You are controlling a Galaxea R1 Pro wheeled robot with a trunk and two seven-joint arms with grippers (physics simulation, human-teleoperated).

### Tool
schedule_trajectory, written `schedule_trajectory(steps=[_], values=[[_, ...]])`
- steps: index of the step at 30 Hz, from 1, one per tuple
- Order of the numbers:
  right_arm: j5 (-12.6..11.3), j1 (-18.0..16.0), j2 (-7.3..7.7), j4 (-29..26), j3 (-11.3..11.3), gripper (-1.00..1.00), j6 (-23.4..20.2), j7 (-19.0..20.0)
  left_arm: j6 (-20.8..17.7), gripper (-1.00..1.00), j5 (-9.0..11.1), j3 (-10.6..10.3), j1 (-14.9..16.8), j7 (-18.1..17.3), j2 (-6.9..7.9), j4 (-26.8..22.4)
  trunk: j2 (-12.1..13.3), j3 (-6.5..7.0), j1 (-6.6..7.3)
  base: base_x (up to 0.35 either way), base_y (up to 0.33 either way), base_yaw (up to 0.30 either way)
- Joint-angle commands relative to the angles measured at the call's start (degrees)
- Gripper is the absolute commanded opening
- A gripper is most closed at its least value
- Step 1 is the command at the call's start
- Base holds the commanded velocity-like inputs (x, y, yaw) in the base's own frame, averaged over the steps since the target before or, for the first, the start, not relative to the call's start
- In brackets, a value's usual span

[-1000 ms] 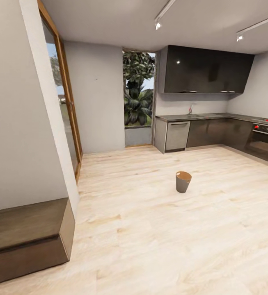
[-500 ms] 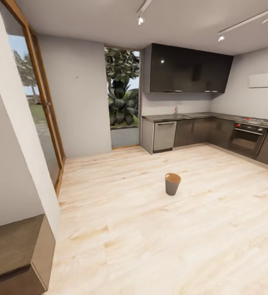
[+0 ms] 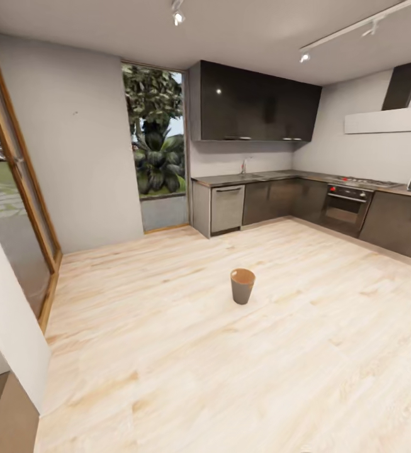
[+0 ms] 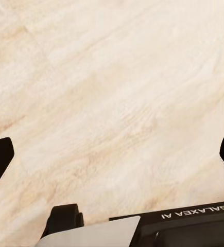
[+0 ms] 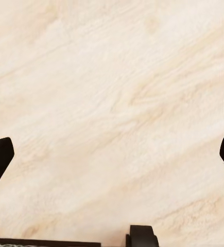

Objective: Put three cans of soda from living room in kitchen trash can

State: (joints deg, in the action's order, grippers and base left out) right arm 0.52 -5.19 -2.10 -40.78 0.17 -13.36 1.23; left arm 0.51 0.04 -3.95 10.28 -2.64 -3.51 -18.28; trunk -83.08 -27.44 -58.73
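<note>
Swinging rightward since a second ago, the head camera centres the trash can (image 3: 242,285) on the kitchen floor (image 3: 167,352), while both grippers, left (image 4: 112,154) and right (image 5: 112,154), hang spread apart, carrying nothing.

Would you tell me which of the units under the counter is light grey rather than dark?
The dishwasher at the counter's left end, nearest the window. Its front is pale grey, while the cabinets and the oven further right are dark.
</note>
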Motion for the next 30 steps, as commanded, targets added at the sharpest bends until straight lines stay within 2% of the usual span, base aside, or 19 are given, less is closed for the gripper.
schedule_trajectory(steps=[1,13,30], values=[[0.00,0.00,0.00,0.00,0.00,1.00,0.00,0.00,0.00,1.00,0.01,0.00,0.00,0.00,0.00,0.00,0.00,-0.03,0.00,0.344,-0.005,-0.217],[-0.03,0.01,-0.10,0.00,0.01,1.00,0.00,0.00,0.06,1.00,0.10,0.00,0.00,-0.01,0.00,0.04,0.00,-0.36,0.00,0.344,-0.001,-0.137],[0.01,0.01,-0.35,0.17,0.18,1.00,1.49,0.00,0.17,1.00,0.38,0.06,0.00,-0.05,0.00,0.28,0.00,-0.44,0.00,0.344,0.000,-0.017]])
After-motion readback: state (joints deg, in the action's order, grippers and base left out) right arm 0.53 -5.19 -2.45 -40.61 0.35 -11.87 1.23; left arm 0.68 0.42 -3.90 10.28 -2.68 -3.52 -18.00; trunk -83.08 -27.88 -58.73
